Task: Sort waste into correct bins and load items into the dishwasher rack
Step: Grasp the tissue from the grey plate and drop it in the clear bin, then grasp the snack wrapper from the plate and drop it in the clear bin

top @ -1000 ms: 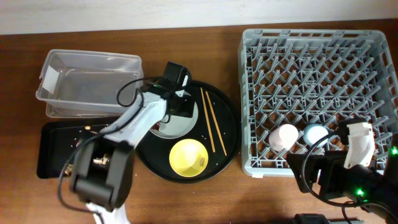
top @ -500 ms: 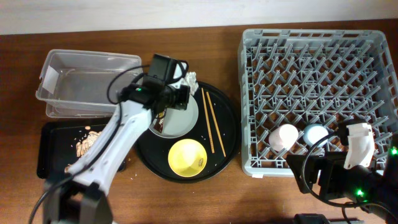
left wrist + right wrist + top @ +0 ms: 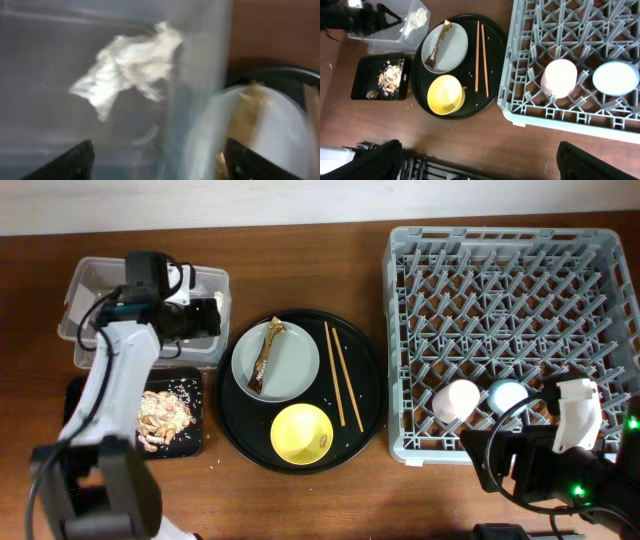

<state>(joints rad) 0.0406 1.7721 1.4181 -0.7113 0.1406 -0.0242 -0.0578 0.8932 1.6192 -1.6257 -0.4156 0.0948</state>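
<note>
My left gripper (image 3: 203, 318) (image 3: 160, 161) is open and empty over the right end of the clear plastic tub (image 3: 100, 272). The crumpled white tissue (image 3: 131, 67) (image 3: 416, 18) lies inside the tub. The gold-brown wrapper strip (image 3: 265, 352) lies on the pale grey plate (image 3: 290, 370). The plate, the yellow bowl (image 3: 303, 432) and two chopsticks (image 3: 340, 375) sit on the round black tray (image 3: 368, 395). Food scraps (image 3: 165, 412) lie in the shallow black tray (image 3: 85, 420). The pink cup (image 3: 455, 398) and blue cup (image 3: 507, 395) stand upside down in the rack (image 3: 510, 280). My right gripper (image 3: 477, 161) is open and empty.
The rack fills the right half of the table, with its front edge near my right arm (image 3: 575, 420). Bare wooden table (image 3: 300, 260) shows behind the round tray and along the front. A few crumbs (image 3: 215, 463) lie in front of the shallow tray.
My left arm has swung left from the plate to over the clear tub. The tissue has left the plate's edge and now lies in the tub. The right arm has not moved.
</note>
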